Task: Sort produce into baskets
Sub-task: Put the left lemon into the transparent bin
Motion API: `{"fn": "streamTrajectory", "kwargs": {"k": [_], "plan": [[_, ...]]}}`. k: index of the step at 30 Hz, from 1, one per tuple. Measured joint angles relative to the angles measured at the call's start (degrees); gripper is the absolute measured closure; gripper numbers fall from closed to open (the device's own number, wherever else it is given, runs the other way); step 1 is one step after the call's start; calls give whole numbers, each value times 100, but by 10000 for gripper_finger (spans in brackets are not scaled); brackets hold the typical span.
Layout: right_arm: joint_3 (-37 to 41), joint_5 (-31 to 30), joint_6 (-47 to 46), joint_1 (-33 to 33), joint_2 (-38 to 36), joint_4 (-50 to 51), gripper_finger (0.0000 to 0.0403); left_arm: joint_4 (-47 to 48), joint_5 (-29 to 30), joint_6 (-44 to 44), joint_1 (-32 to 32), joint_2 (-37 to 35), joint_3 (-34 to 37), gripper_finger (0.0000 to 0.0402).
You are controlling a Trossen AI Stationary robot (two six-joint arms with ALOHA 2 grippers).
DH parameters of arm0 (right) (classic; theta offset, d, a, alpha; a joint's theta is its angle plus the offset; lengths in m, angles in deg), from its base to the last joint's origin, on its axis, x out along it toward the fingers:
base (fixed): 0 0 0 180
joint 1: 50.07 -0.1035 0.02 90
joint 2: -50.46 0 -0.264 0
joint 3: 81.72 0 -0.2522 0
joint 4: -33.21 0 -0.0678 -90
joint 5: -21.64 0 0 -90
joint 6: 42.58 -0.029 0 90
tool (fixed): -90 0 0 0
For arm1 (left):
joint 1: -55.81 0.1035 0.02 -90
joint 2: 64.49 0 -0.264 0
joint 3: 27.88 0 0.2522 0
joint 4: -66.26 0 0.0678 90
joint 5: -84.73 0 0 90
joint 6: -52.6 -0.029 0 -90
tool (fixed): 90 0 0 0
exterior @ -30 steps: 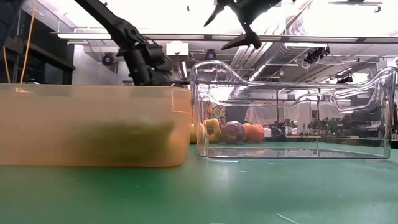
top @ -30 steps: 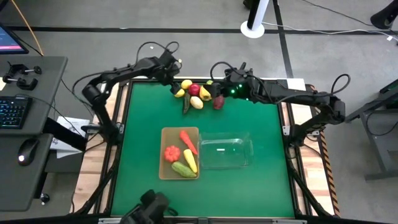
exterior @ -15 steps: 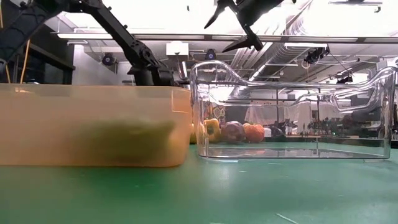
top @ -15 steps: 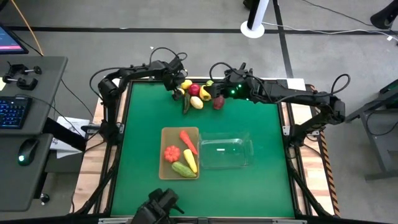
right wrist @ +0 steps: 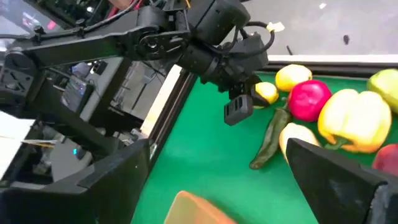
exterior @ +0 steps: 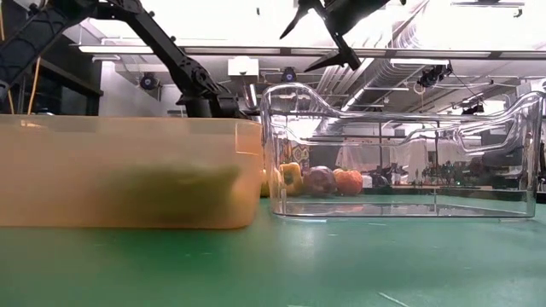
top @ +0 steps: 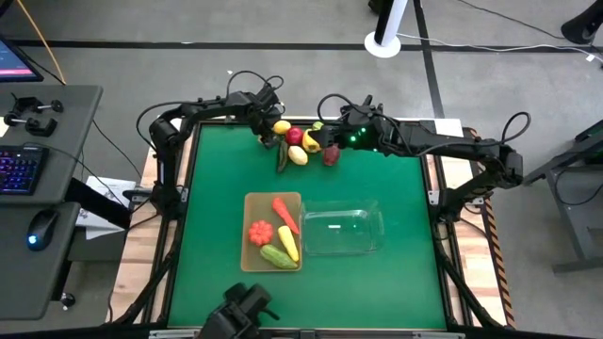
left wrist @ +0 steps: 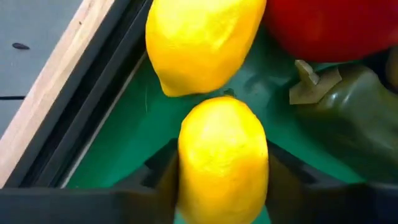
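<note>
Yellow lemon (left wrist: 222,163) sits clamped inside the left gripper (left wrist: 221,177).

No lettering, label, brand, number or sign can be read in any of the views. The produce, both bins and the green surface carry no printing that shows, and the arms bear no legible marking. The screen at the left edge of the high view and the fittings in the room behind the low view are too small and blurred to read.
</note>
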Motion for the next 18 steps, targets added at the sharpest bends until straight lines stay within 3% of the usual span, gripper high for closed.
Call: {"fn": "streamTrajectory", "kwargs": {"k": [7, 11, 18], "plan": [[0, 615, -5, 2, 0, -111, 33, 680, -32, 500, -3, -549, 7, 280], [0, 1119, 444, 2, -16, -103, 33, 739, -32, 786, -103, -1112, 7, 280], [2, 1330, 1148, -39, -454, 307, 33, 693, -172, 1455, -909, -2399, 303, 280]]}}
